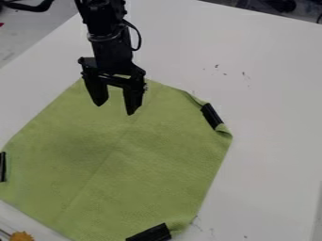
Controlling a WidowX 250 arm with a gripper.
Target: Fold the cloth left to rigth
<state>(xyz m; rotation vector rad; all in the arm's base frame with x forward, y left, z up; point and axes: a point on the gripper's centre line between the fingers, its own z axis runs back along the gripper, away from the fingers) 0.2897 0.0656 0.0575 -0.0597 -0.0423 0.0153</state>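
The green cloth [119,160] lies spread out over the white table, with a faint crease running diagonally across its middle. Black clips or strips sit on its edges: one at the right corner [212,116], one at the bottom [151,233] and one at the left [3,166]. Near the right strip the cloth's edge is slightly curled. My gripper [114,109] hangs over the cloth's upper part, open, its two fingers apart with nothing between them. Whether the tips touch the cloth, I cannot tell.
The white table [270,94] extends to the right and above the cloth, with small dark marks on it. An orange-yellow object [21,236] lies at the bottom left corner. The table's far edge runs across the top right, with dark items beyond it.
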